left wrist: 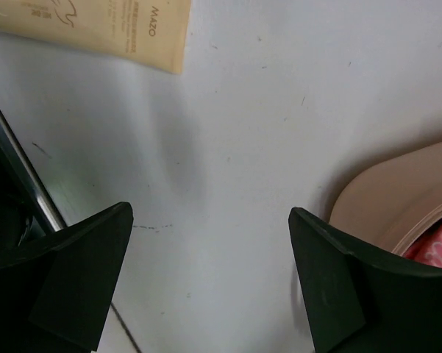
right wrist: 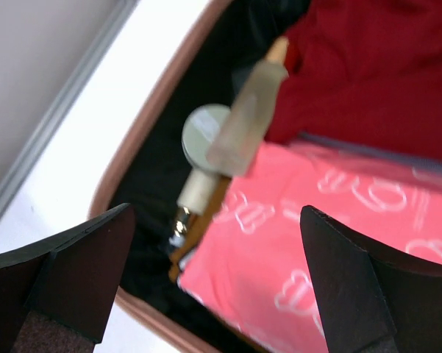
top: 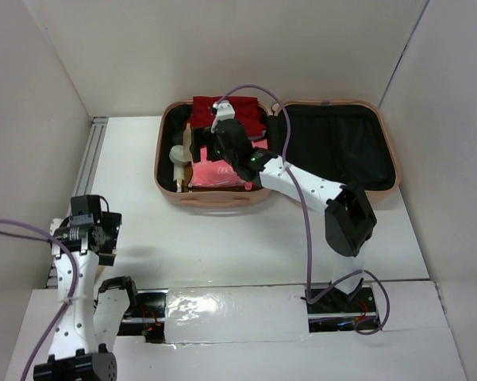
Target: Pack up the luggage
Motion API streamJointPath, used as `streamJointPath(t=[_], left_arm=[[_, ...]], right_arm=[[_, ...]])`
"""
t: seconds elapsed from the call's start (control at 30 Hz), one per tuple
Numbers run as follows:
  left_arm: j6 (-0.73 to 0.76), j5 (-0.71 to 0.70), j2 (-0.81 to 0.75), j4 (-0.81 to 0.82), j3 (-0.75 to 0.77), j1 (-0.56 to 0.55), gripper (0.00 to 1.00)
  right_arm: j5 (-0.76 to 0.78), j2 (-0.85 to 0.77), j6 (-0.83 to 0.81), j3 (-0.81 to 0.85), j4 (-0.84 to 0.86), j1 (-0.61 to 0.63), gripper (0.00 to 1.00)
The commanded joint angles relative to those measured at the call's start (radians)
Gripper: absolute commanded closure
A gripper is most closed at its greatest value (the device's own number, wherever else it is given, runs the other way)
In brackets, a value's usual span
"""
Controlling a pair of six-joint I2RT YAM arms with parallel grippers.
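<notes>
The luggage [top: 214,202] lies open on the white table, a peach-pink shell with black lining and its lid half [top: 341,143] flat to the right. The left half holds a red cloth [top: 222,111], a pink patterned packet [top: 214,173] and a frosted bottle [top: 177,159]. My right gripper [top: 222,139] hovers open over these. In the right wrist view it [right wrist: 215,213] stands above the packet [right wrist: 316,243], with the bottle [right wrist: 246,118] and red cloth [right wrist: 375,66] beyond. My left gripper [top: 95,234] is open and empty over bare table, far left of the luggage.
In the left wrist view the open gripper [left wrist: 209,211] faces white table. A beige printed box [left wrist: 95,26] lies at top left and the luggage's corner [left wrist: 397,191] at right. A metal rail [top: 91,151] runs along the table's left edge. White walls enclose the table.
</notes>
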Motion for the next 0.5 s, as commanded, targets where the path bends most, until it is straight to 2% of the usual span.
streamJointPath(t=[0.0, 0.1, 0.17, 0.23, 0.3, 0.33, 0.47], left_arm=[[-0.183, -0.081, -0.059, -0.019, -0.062, 0.005, 0.00], [-0.231, -0.041, -0.054, -0.005, -0.105, 0.005, 0.00], [-0.379, -0.081, -0.015, -0.077, -0.125, 0.005, 0.00], [-0.458, -0.114, 0.007, -0.117, -0.125, 0.005, 0.00], [-0.505, -0.138, 0.032, -0.117, -0.125, 0.005, 0.00], [-0.582, -0.138, 0.041, -0.117, -0.144, 0.014, 0.00], [-0.702, -0.131, 0.081, -0.071, -0.237, 0.014, 0.00]], right_arm=[[-0.016, -0.083, -0.020, -0.079, 0.062, -0.006, 0.00], [-0.016, -0.111, -0.029, -0.090, 0.014, -0.006, 0.00], [-0.016, -0.123, -0.039, -0.099, -0.011, -0.006, 0.00], [-0.016, -0.135, -0.052, -0.109, -0.046, -0.015, 0.00], [-0.016, -0.147, -0.052, -0.109, -0.057, -0.026, 0.00], [-0.026, -0.160, -0.052, -0.121, -0.070, -0.026, 0.00], [-0.055, -0.180, -0.063, -0.132, -0.092, -0.037, 0.00]])
